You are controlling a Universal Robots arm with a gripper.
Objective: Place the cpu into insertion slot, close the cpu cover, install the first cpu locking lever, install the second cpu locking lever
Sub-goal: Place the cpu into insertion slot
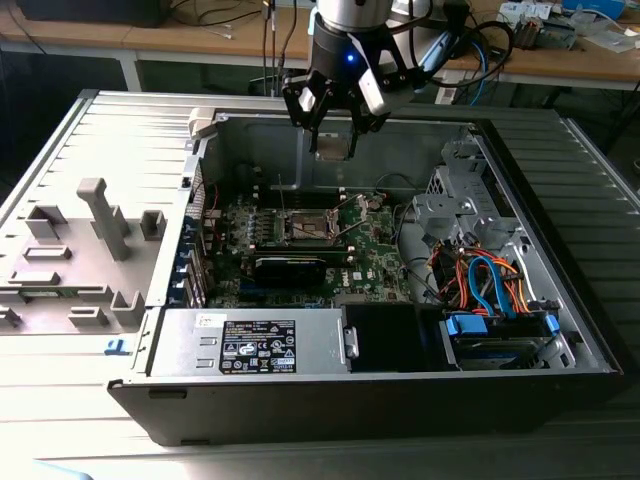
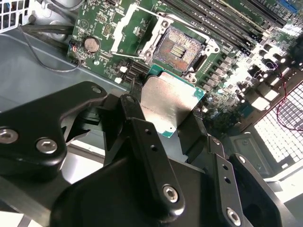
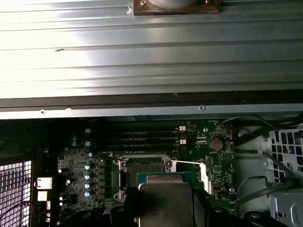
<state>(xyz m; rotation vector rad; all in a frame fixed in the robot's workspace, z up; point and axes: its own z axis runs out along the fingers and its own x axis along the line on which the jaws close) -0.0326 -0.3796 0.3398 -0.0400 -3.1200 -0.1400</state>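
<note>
My gripper [image 1: 335,128] hangs above the open computer case, shut on the cpu [image 1: 333,149], a flat square chip with a silvery top. In the second wrist view the cpu [image 2: 168,101] sits edge-on between the two black fingers [image 2: 137,120], a little short of the insertion slot [image 2: 180,47]. The insertion slot [image 1: 310,228] lies open on the green board, dark centre showing, well below the chip. The cpu cover [image 2: 124,26], a silver frame, stands flipped up beside the socket. In the first wrist view the cpu [image 3: 165,201] overlaps the near edge of the insertion slot [image 3: 144,168].
A grey power supply box [image 1: 250,342] fills the case's front. A drive cage with orange and blue cables [image 1: 490,285] is at the exterior view's right. Long black memory slots [image 3: 137,137] run beside the socket. A grey fixture tray [image 1: 80,250] lies outside the case, at the exterior view's left.
</note>
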